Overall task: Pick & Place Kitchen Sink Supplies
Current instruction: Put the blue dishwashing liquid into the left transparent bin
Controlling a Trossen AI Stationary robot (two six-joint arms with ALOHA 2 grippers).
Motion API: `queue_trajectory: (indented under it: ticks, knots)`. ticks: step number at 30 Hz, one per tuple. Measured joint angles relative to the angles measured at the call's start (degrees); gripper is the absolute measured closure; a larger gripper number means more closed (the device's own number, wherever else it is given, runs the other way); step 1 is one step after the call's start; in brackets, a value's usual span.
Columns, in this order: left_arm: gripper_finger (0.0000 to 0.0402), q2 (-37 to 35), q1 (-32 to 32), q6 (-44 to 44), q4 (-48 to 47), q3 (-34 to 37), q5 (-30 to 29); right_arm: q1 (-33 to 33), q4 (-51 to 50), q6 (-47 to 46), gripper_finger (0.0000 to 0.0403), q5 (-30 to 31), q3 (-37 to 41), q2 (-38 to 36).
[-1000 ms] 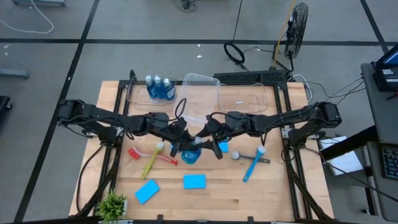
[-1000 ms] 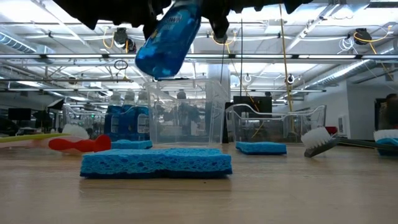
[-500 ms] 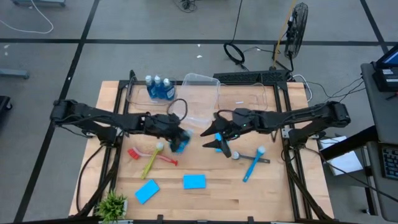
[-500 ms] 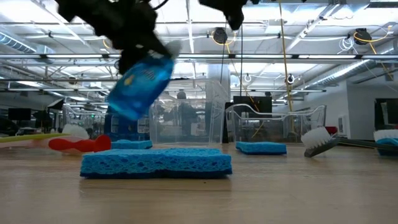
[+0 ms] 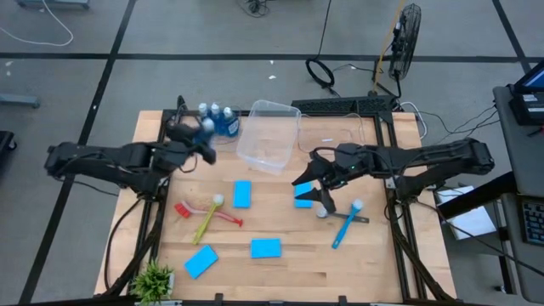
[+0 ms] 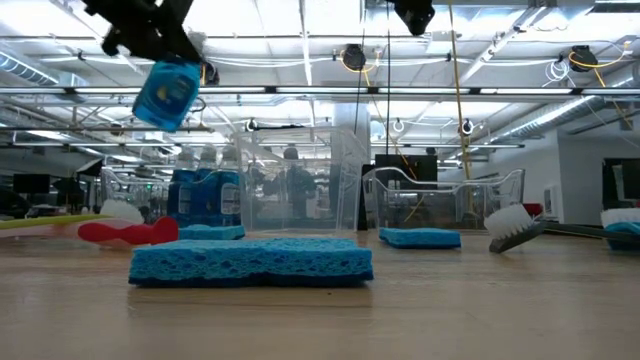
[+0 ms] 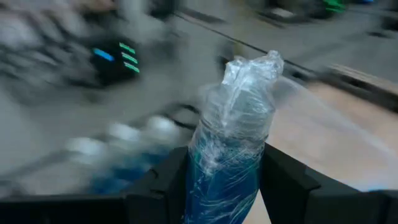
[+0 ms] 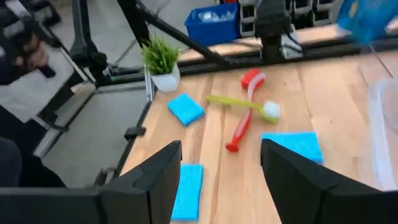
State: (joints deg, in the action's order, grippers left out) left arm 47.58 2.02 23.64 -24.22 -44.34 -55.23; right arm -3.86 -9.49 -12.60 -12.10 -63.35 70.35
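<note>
A small blue soap bottle (image 6: 165,92), wrapped in clear film, hangs high over the table's far left with my left gripper (image 5: 201,138) shut on it. It is beside a clear bin (image 5: 180,121) that holds several more blue bottles (image 5: 219,119). Right of the table's middle, my right gripper (image 5: 311,190) stands open above a blue sponge (image 5: 303,195), with nothing between its fingers (image 8: 155,186). Other blue sponges (image 5: 242,193) (image 5: 265,247) (image 5: 201,261) lie flat on the wood. A red brush (image 5: 223,216) and a yellow-green brush (image 5: 205,224) lie crossed, and a blue brush (image 5: 344,225) lies to the right. My left gripper pinches the bottle's blue body (image 7: 224,180) between its two fingers (image 7: 163,186). The bottle lies along the fingers, with its pale wrapped cap end (image 7: 249,68) sticking out past them. The bottle is lifted well clear of the table.
A tilted clear bin (image 5: 270,136) stands at the far middle, with another clear bin (image 5: 340,136) to its right. A small green potted plant (image 5: 153,279) sits at the near left corner. Bare wood lies between the sponges.
My left gripper has carried the bottle from above the table's middle up and toward the far left, to beside the bin of bottles, turning from pointing down to nearly level. My right gripper has drawn back from the bottle toward the right edge and risen.
</note>
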Motion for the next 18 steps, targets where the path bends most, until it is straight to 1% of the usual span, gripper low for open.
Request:
queue_trajectory:
  ticks: [3,5,8,11,13,15,18]
  knots:
    - [0.024,-1.59,-0.73,-4.9,0.69,-0.02,-8.58,0.0,0.09,0.29,0.0197,0.1,-0.02,-0.54]
    - [0.024,-1.67,-2.07,-6.7,0.75,-0.02,-11.41,0.0,-0.46,1.18,0.0198,0.11,0.0,-0.62]
    - [0.024,-1.14,-5.1,-7.04,0.47,0.23,-10.29,0.0,-0.46,2.18,0.0199,0.07,0.0,-0.63]
    - [0.0239,-0.99,-8.45,-5.39,1.14,1.86,-9.12,0.0,-0.65,2.83,0.0198,0.05,0.0,-0.62]
    - [0.0233,-1.09,-10.44,-4.57,3.53,3.47,-8.55,0.0,-0.68,2.82,0.0197,0.04,0.0,-0.62]
    - [0.0232,-1.72,-12.38,-4.8,5.87,5.24,-6.74,0.0,-0.7,2.82,0.0196,0.04,0.0,-0.62]
    - [0.0241,-2.3,-15.32,-8.29,13.54,8.13,-2.18,0.0,-0.71,2.82,0.0196,0.04,0.0,-0.62]
